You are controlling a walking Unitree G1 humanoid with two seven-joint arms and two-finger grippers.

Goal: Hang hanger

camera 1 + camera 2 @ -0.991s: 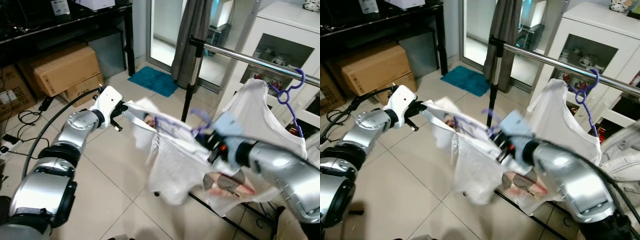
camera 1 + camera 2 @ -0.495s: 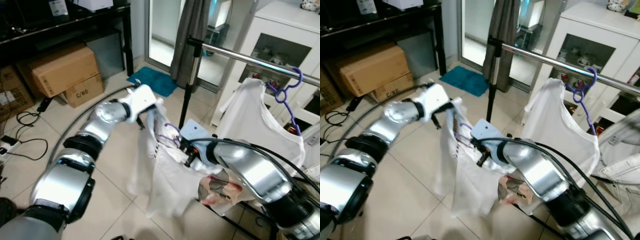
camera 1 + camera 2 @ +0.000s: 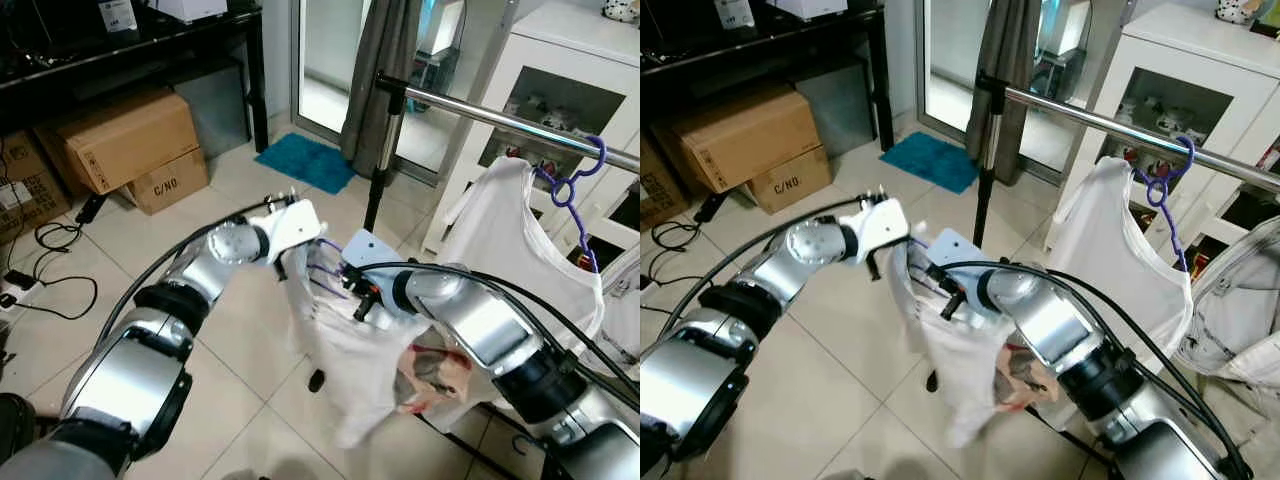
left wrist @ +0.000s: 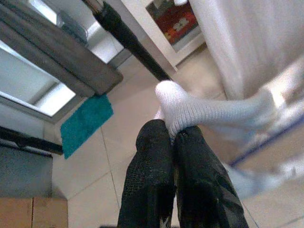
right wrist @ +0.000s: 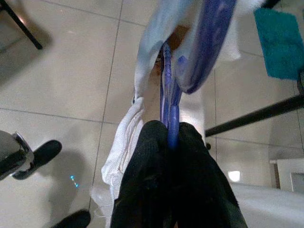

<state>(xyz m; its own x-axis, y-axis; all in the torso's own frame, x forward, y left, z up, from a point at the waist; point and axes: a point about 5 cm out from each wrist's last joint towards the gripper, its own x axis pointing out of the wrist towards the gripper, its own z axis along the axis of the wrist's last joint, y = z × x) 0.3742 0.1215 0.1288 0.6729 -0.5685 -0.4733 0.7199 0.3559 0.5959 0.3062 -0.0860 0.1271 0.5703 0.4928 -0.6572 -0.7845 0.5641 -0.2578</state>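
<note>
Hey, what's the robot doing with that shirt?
It is holding a white shirt on a purple hanger low in front of the clothes rail. The left end effector pinches the shirt's fabric; the right end effector grips the hanger. It is not yet on the rail, where another shirt hangs.

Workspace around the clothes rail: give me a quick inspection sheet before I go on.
Surface: tiled floor, bare tiles under the arms.
Job's things: purple hanger inside a white shirt, held low, not yet on the rail.
Clutter: another shirt on a purple hanger already on the rail; cardboard boxes; teal mat.
Grippers: left claw shut on shirt fabric; right claw shut on the hanger.
Cables: loose cords on the floor at left.
Surroundings: white cabinet, grey curtain.
</note>
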